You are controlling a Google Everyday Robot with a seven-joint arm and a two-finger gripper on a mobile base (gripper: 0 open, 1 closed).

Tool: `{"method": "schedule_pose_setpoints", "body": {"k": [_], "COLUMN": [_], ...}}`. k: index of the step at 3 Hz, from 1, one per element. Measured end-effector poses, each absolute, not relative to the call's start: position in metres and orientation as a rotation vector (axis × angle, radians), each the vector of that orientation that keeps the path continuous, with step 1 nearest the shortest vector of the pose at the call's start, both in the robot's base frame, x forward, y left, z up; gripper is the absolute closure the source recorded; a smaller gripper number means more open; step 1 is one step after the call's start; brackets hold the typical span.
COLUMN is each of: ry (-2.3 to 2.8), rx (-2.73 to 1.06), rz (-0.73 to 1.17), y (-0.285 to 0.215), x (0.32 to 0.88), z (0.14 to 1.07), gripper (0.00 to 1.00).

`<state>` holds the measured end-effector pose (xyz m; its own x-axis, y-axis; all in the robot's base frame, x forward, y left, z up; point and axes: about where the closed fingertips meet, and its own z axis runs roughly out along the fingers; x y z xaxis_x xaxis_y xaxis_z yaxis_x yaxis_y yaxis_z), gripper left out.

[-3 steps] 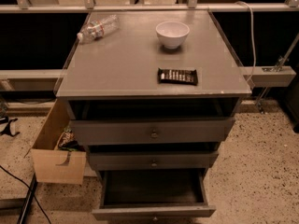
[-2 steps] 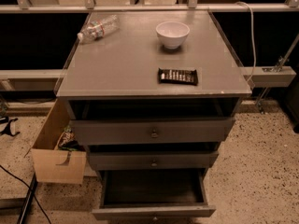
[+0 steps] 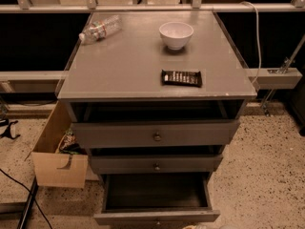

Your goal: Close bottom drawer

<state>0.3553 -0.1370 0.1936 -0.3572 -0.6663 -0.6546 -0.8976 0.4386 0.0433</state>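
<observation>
At bottom center of frame, bottom drawer (image 3: 156, 217) sits pulled out below middle drawer (image 3: 156, 163); gripper outside frame, jaw state cannot be told.

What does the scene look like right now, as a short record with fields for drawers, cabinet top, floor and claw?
bottom drawer: pulled well out, nothing seen inside
middle drawer: slightly out
top drawer: slightly out
cabinet top: white bowl upright at the back; plastic bottle on its side at the back left corner; dark wrapped bar near the front right
floor, left of cabinet: open cardboard box
claw: not in view
task state: bottom drawer not yet closed
</observation>
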Motion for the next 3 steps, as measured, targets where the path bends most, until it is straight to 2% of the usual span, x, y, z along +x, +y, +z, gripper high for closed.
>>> {"method": "schedule_pose_setpoints", "body": {"k": [3], "ry": [2.054], "rx": [-1.324], "rz": [0.522], "y": [-0.127], "x": [0.387], "z": [0.161], "gripper": [1.0]}}
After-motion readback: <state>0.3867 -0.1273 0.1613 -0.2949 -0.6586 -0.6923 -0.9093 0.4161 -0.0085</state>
